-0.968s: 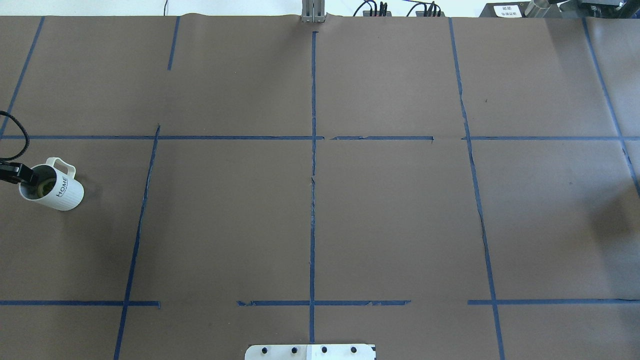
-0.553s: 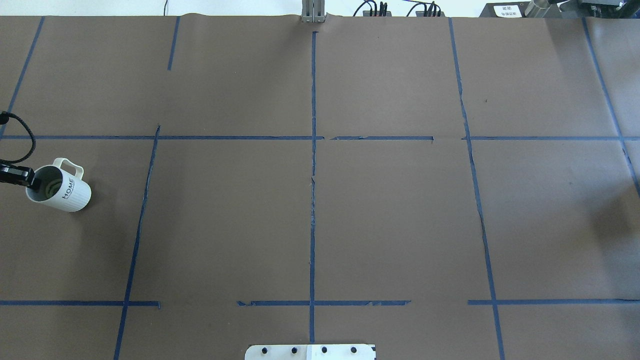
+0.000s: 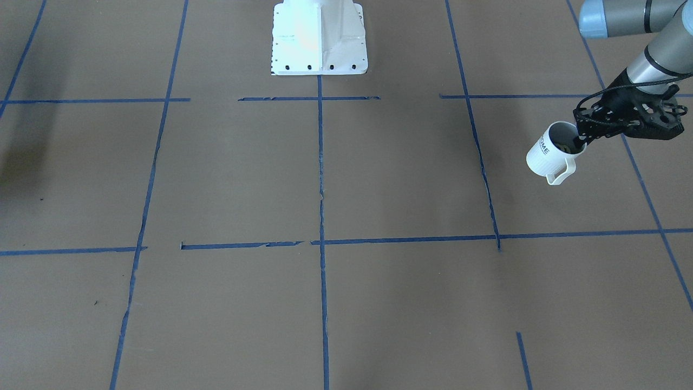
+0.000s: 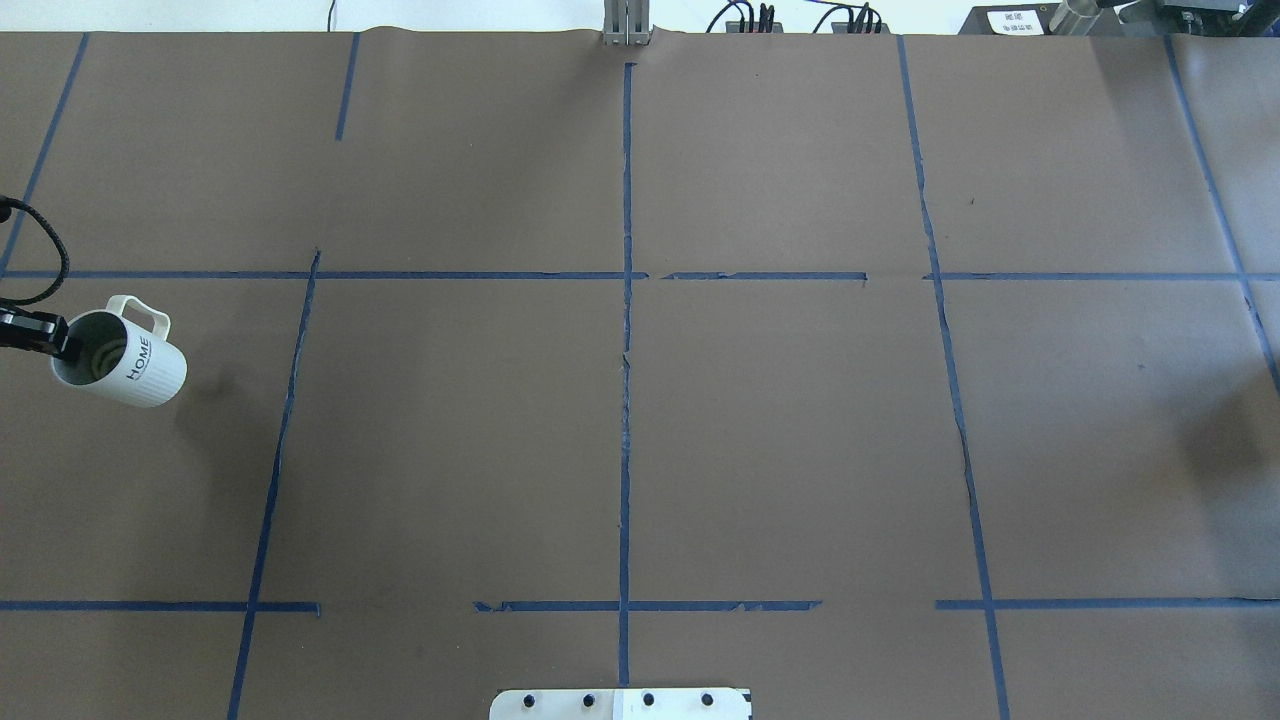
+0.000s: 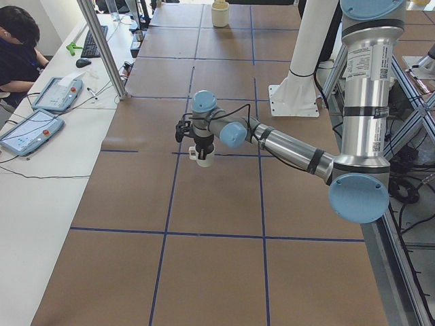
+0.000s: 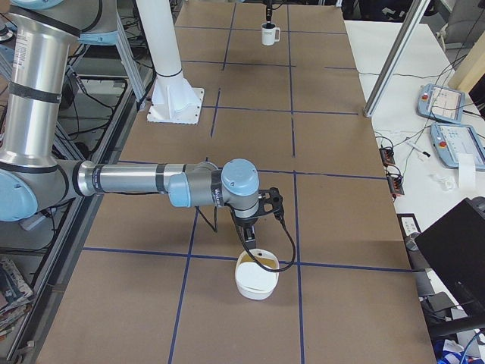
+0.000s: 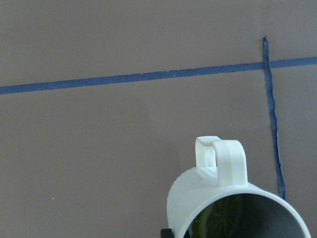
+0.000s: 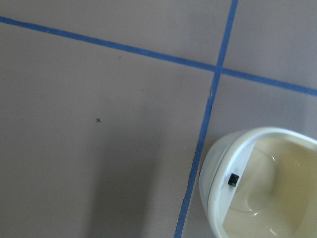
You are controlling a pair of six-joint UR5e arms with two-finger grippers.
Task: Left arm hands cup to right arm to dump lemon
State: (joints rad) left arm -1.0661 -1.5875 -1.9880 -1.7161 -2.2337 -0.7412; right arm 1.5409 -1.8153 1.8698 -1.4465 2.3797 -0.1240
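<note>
The white "HOME" cup (image 4: 135,368) hangs tilted above the table at its far left, handle pointing away from the robot. My left gripper (image 4: 55,342) is shut on its rim, one finger inside the mouth. In the front-facing view the cup (image 3: 548,154) and gripper (image 3: 582,138) are at the right. The yellow-green lemon (image 7: 218,219) lies inside the cup (image 7: 223,198). My right gripper (image 6: 248,236) shows only in the exterior right view, low over the table beside a bowl; I cannot tell if it is open or shut.
A cream-white bowl (image 6: 255,280) sits on the table at the robot's right end, also in the right wrist view (image 8: 262,183). Blue tape lines (image 4: 626,350) cross the brown table cover. The robot's base plate (image 3: 319,40) is at the near edge. An operator (image 5: 17,41) sits beyond the table.
The left gripper has lifted the cup a little and carried it slightly right and away from the robot; its shadow now lies apart from it.
</note>
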